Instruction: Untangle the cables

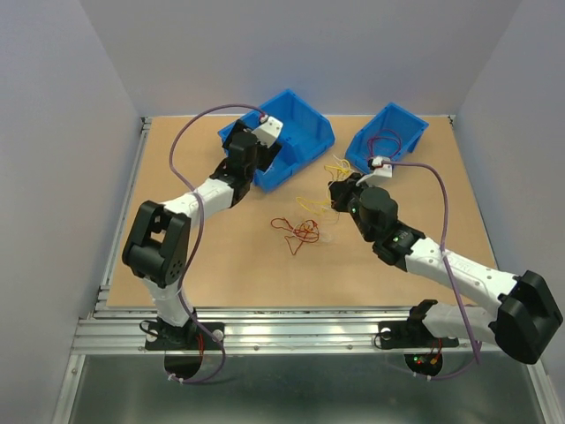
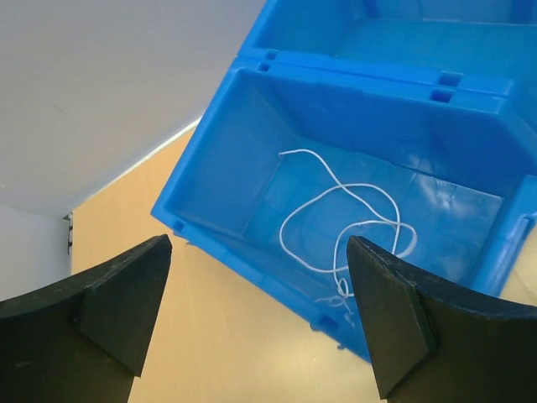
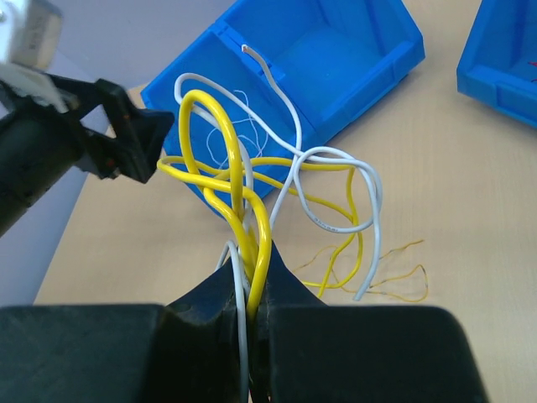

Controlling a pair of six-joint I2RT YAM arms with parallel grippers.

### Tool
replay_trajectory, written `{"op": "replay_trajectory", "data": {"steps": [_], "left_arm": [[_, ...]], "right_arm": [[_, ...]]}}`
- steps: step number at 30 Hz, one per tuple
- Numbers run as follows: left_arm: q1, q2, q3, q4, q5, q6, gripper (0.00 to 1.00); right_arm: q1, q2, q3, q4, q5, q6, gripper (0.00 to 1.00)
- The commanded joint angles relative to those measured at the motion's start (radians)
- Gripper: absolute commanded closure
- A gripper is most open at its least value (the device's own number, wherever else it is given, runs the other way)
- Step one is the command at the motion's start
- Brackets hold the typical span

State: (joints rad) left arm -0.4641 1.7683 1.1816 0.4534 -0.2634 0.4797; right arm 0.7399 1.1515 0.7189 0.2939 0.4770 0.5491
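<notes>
Where the overhead view looks down on the left arm, its wrist covers the fingers, so the left gripper (image 2: 258, 277) can only be judged from its own camera: the two black fingers stand wide apart with nothing between them, above the near wall of the left bin (image 2: 252, 126). A thin white cable (image 2: 336, 218) lies loose on that bin's floor in a few open loops. Its lower end runs behind the right finger and cannot be followed. Beyond the far rim is more blue plastic, possibly a second compartment, cut off by the top of the frame.

On the bare table (image 1: 221, 265), between the two arms, a small knot of red cables (image 1: 300, 231) rests well apart from either gripper. At this distance the strands cannot be counted.

Further right, the right gripper (image 3: 250, 260) is clamped on a bundle, with yellow cables (image 3: 197, 109) and a thicker white cable (image 3: 369, 193) rising out of the closed fingers and twisting through each other. How many strands are actually pinched is hidden inside the jaws. Thin yellow cables (image 3: 394, 281) lie flat on the wood just beside the bundle.

At the far right sits the right bin (image 1: 415, 119), with dark red cables (image 1: 384, 141) curled inside. The right wrist camera catches only a corner of it.
</notes>
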Motion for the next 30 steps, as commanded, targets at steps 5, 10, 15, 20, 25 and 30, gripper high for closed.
{"op": "replay_trajectory", "data": {"steps": [5, 10, 15, 20, 25, 30], "left_arm": [[-0.005, -0.331, -0.223, 0.246, 0.121, -0.065, 0.07], [-0.004, -0.541, -0.416, 0.297, 0.648, -0.015, 0.07], [-0.015, -0.635, -0.494, 0.312, 0.949, -0.032, 0.01], [-0.016, -0.590, -0.455, 0.272, 1.043, -0.062, 0.01], [-0.024, -0.520, -0.422, 0.215, 1.086, -0.027, 0.02], [-0.048, -0.492, -0.399, 0.154, 1.080, 0.022, 0.16]], "right_arm": [[0.003, 0.026, 0.040, 0.024, -0.086, -0.035, 0.99], [0.003, 0.088, 0.080, 0.037, -0.248, -0.083, 0.98], [0.003, 0.135, 0.088, 0.093, -0.411, -0.118, 0.96], [0.004, 0.155, 0.086, 0.126, -0.483, -0.130, 0.95], [0.006, 0.166, 0.091, 0.134, -0.520, -0.136, 0.95], [0.004, 0.165, 0.090, 0.134, -0.523, -0.136, 0.95]]}}
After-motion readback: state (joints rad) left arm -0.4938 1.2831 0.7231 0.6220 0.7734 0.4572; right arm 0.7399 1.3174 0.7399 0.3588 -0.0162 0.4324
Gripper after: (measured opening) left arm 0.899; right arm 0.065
